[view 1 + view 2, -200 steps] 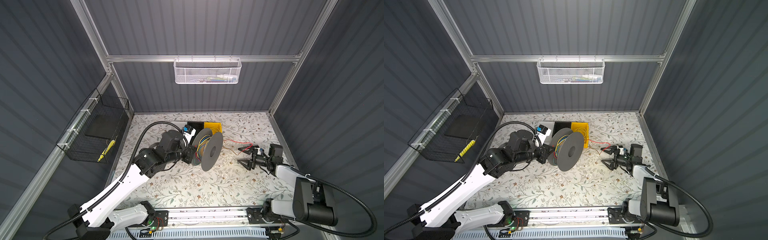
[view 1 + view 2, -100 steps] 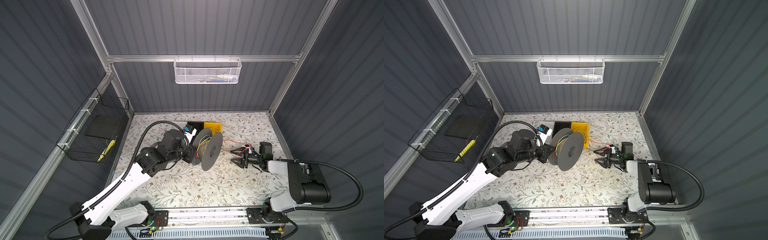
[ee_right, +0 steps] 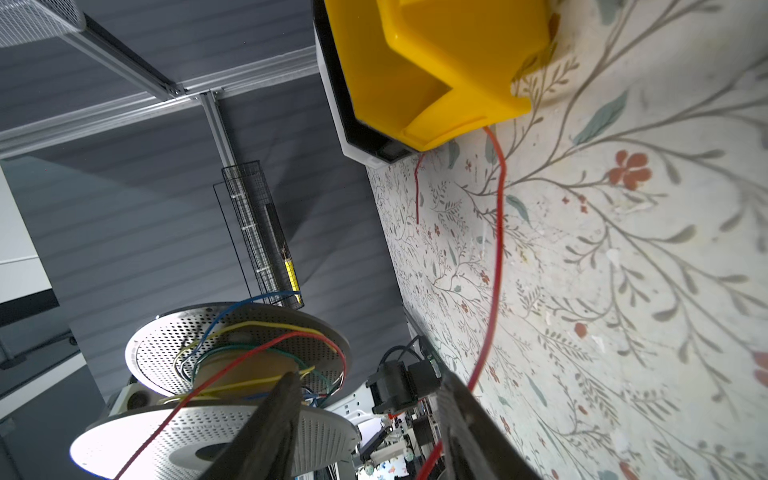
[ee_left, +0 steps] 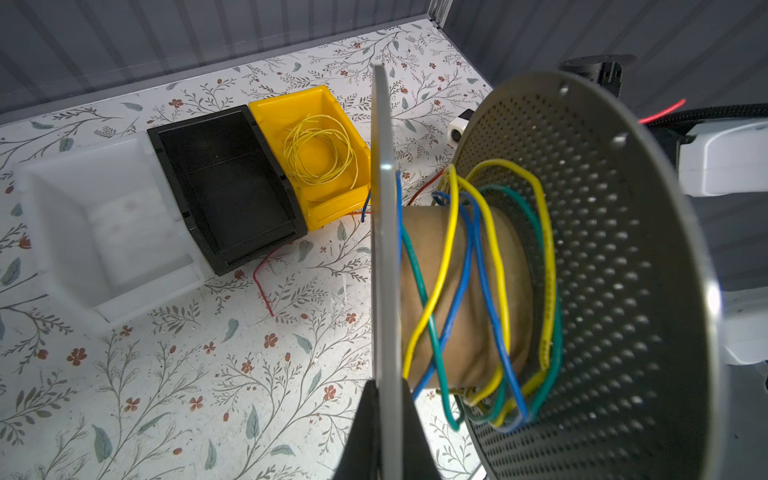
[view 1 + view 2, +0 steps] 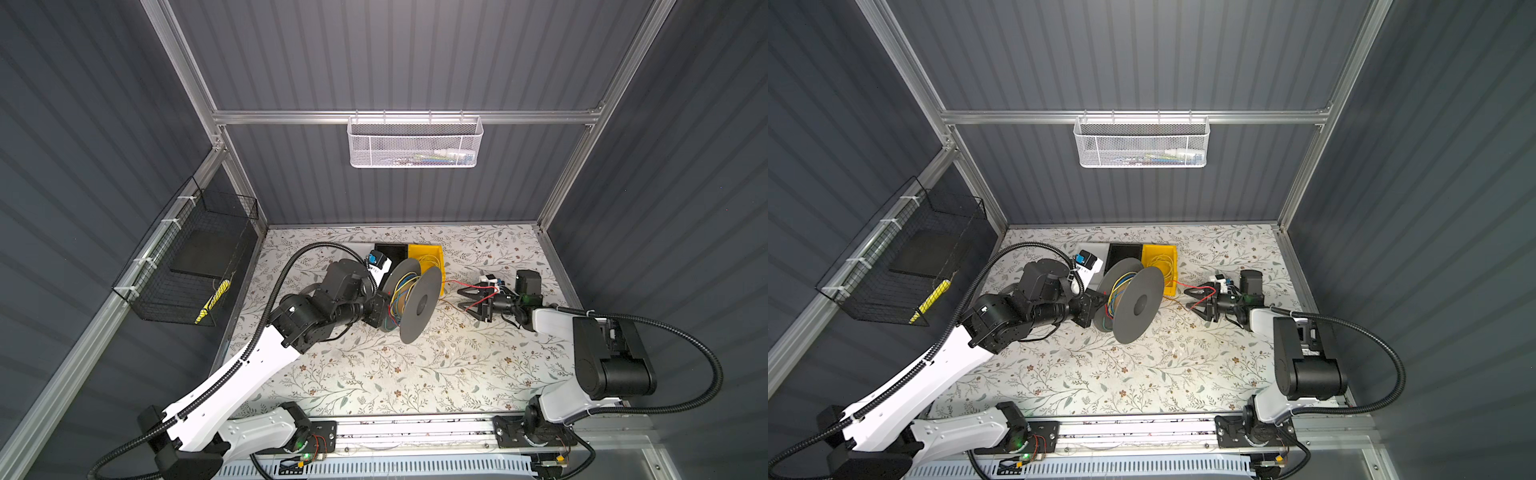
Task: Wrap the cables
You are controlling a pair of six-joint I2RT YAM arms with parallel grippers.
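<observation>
Loops of yellow, blue and green cables (image 4: 465, 266) are hanging round the spool (image 5: 419, 303). The red cable (image 3: 497, 249) is trailing across the table (image 5: 374, 374) past the yellow bin (image 3: 436, 62) and running between the right gripper's (image 3: 369, 380) parted jaws. The left gripper (image 4: 386, 399) is clamping the spool's flange.

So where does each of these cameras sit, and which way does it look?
Top view: high above the arms' bases, looking down on the table; left arm, right arm, spool between.
Top view: beside it, facing the same way; both arms and spool too.
Left wrist: on the left arm, looking along the left gripper, shut on the spool; yellow bin beyond.
Right wrist: on the right arm, looking past the open right gripper at the red cable.
Shared: all show spool and yellow bin.
</observation>
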